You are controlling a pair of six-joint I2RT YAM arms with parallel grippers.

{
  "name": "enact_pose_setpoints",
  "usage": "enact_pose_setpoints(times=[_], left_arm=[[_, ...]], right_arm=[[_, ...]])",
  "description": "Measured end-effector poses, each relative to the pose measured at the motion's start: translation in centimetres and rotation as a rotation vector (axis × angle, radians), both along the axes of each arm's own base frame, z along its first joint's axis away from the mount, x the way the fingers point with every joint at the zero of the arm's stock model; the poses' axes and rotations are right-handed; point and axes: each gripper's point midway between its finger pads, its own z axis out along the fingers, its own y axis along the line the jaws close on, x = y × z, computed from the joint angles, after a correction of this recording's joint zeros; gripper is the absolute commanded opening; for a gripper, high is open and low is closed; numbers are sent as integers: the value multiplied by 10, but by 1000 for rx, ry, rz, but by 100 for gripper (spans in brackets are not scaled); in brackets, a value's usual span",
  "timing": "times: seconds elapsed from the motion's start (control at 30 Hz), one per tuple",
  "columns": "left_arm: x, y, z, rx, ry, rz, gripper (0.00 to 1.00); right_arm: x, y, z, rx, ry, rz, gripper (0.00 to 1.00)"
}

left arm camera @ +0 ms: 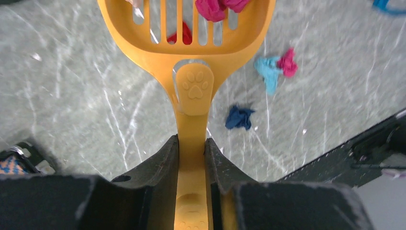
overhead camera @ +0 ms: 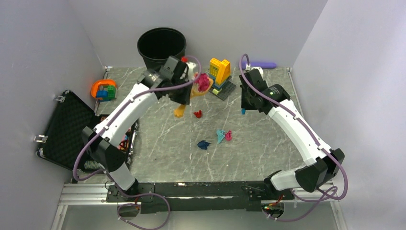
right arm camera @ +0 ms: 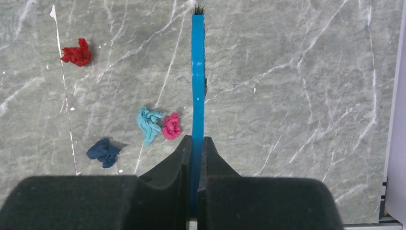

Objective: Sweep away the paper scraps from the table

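At left-wrist top edge: scoop [left arm camera: 191,53] cropped | pink scrap [left arm camera: 213,8] half-seen | brush [right arm camera: 198,72] edge-on

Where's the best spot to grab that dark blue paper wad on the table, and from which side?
Pinch the dark blue wad across its crumpled middle, coming straight down from above: it lies low on the flat table, clear of the teal wad and the pink wad.

Left claw [left arm camera: 191,146] clamped, right claw [right arm camera: 196,143] clamped, both arms reaching forward
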Motion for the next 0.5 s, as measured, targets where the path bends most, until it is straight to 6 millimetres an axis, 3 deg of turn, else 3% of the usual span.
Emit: enact_pose_setpoints(times=[0.13, 0.3, 0.5], left_arm=[[36, 15, 37, -77, -49, 70, 0], [99, 40, 82, -220, -125, 170, 0], [148, 77, 105, -566, -77, 304, 0]], right_arm=[[-1, 0, -2, 2, 5, -2, 0], [-1, 2, -2, 10, 9, 2, 0], [-4, 5, -8, 25, 29, 8, 0]])
